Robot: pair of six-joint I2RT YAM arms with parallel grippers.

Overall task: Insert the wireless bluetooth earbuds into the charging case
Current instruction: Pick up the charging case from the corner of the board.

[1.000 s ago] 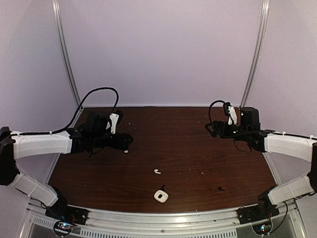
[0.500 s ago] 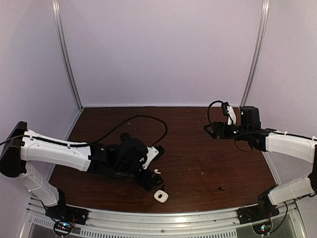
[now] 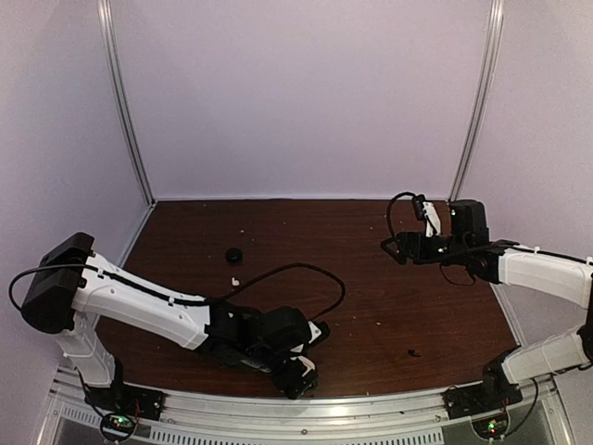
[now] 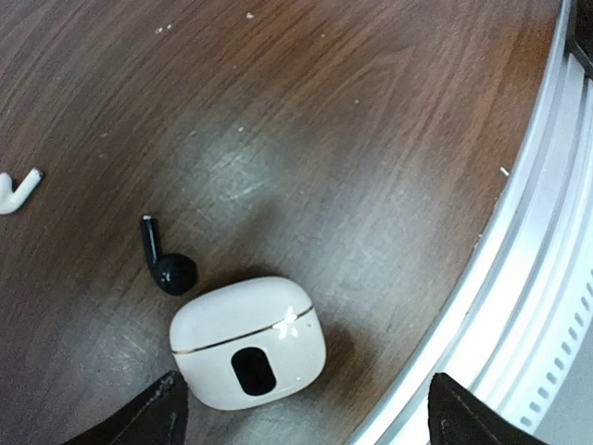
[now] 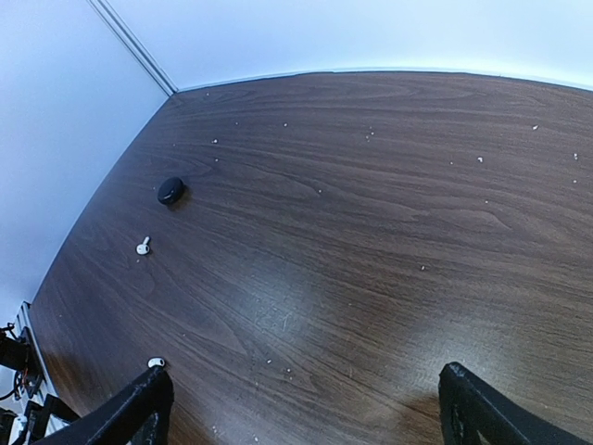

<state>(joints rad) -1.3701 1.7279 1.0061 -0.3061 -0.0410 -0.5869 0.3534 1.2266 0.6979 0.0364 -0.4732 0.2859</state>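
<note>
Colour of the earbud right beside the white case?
Black earbud, beside the case; clearest in left wrist view.

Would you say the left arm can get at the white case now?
Probably yes: the white case lies uncovered between the open left fingers, only a black earbud beside it.

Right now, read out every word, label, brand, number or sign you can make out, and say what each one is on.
No readable text anywhere in these views.
white charging case: only a small star-shaped gold mark or glint at the lid seam and a black oval on the front, no letters.
black earbud, white earbud, black round case: no markings to be seen; the round case is too small to be sure.
</note>
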